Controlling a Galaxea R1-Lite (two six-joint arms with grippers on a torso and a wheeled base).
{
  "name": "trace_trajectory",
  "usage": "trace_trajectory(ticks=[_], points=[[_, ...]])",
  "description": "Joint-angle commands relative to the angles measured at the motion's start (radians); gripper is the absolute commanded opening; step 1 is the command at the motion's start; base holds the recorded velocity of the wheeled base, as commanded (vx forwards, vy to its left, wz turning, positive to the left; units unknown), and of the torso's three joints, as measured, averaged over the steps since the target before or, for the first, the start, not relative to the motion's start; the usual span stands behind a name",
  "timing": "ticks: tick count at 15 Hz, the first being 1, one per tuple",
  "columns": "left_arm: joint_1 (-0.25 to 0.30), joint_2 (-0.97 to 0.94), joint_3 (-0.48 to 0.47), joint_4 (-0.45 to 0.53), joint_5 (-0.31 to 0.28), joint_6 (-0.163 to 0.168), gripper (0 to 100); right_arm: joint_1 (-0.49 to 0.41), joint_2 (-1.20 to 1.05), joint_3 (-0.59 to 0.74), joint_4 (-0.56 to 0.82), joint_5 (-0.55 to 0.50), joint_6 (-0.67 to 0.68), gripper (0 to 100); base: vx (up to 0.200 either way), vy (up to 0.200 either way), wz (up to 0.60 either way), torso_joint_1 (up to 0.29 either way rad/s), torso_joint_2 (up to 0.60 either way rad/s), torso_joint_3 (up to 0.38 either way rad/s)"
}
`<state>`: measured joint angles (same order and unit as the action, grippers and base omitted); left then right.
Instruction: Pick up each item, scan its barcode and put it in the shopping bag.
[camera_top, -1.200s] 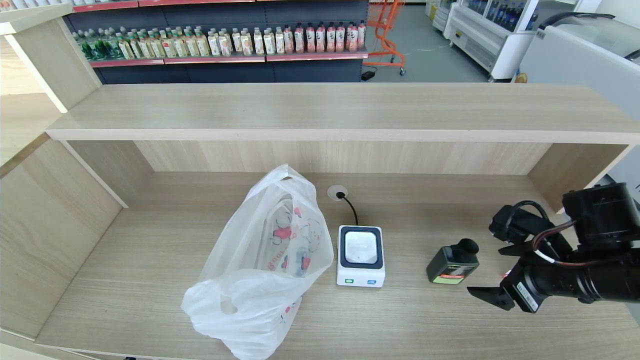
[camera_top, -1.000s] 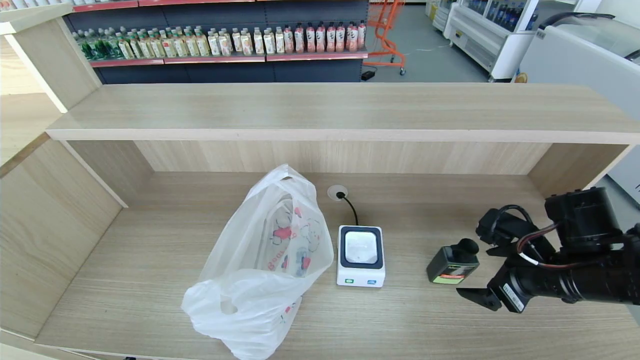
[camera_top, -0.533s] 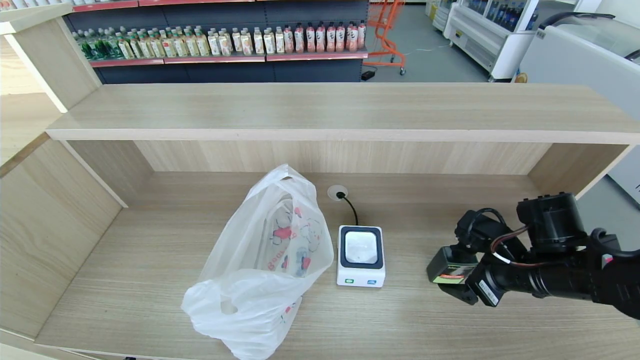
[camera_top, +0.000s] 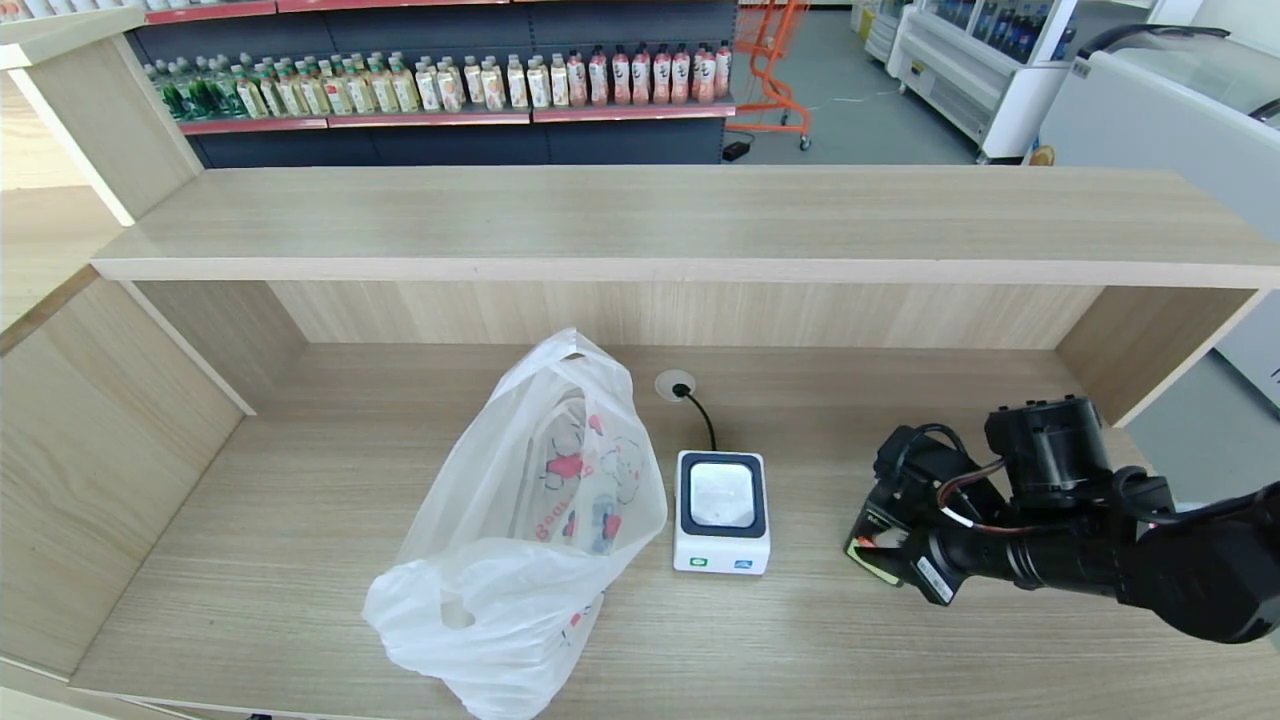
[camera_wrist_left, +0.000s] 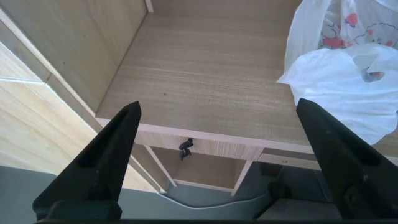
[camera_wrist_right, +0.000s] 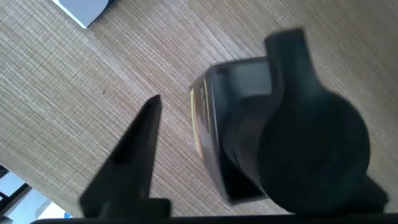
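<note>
The right pincer (camera_top: 893, 548) has slid in from three o'clock and now straddles the bottle (camera_top: 868, 545), released, with a gap beside it; closing seems next. The bottle is squat and dark with a round black cap and a glossy label. It stands on the woodgrain counter (camera_top: 300, 560) at three o'clock of the boxy white scanner (camera_top: 721, 510).
</note>
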<state>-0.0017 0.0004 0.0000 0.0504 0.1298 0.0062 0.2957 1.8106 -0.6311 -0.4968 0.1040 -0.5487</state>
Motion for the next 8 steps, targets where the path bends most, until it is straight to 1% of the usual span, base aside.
trace_trajectory(ticks=[1, 5, 8], points=[[0.000, 0.000, 0.000, 0.000, 0.001, 0.000, 100, 0.002, 0.030, 0.004, -0.005, 0.002, 0.001, 0, 0.000, 0.000, 0.00, 0.000, 0.00, 0.000], [0.000, 0.000, 0.000, 0.000, 0.001, 0.000, 100, 0.002, 0.029, 0.024, -0.049, 0.005, 0.003, 0, 0.000, 0.000, 0.00, 0.000, 0.00, 0.000], [0.000, 0.000, 0.000, 0.000, 0.001, 0.000, 100, -0.006, -0.120, 0.090, -0.161, 0.006, 0.006, 0, 0.000, 0.000, 0.00, 0.000, 0.00, 0.000]])
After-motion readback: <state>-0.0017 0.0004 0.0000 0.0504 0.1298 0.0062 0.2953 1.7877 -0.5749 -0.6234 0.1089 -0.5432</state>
